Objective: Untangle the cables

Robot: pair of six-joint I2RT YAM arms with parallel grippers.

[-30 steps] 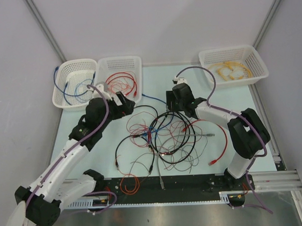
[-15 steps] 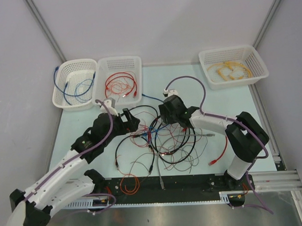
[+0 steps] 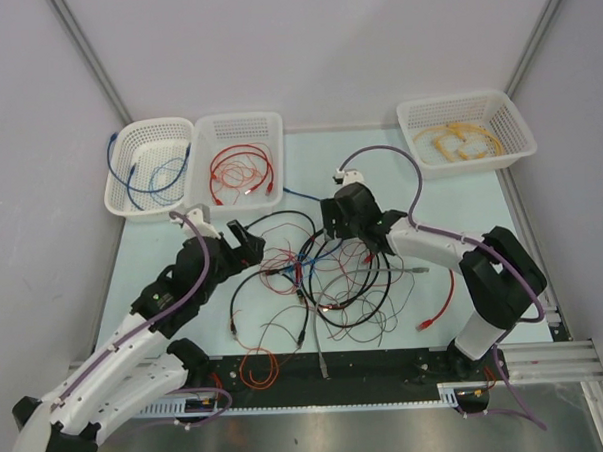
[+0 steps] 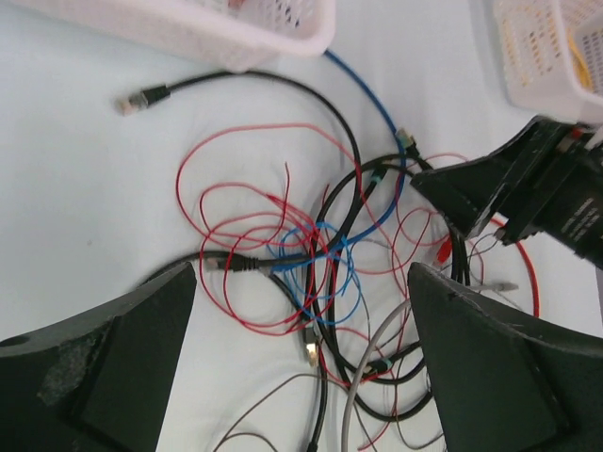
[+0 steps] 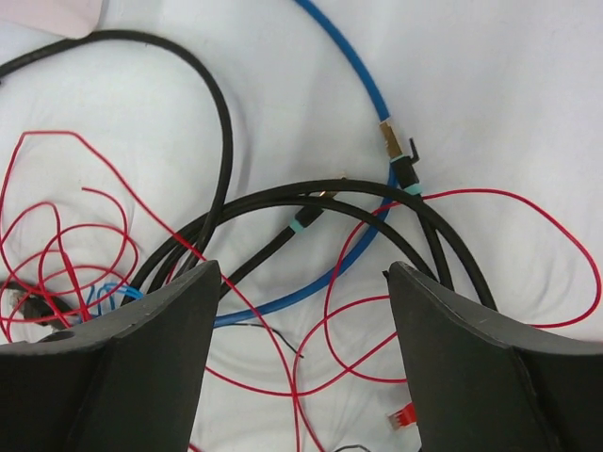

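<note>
From above, the left end effector and the right end effector sit at the far edge of the cables, which sprawl on the bench between them and nearer. The left wrist view shows its fingers spread wide, with tangled loops lying between and beyond them. The right wrist view shows its fingers less widely parted, above a blue cable that crosses black loops.

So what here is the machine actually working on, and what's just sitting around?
Part of the job:
- tangled cables mid-table
- left gripper, open over them
- right gripper, open over them

Just lying about, at the far edge:
- basket with blue cable
- basket with red cable
- basket with yellow cable
</note>
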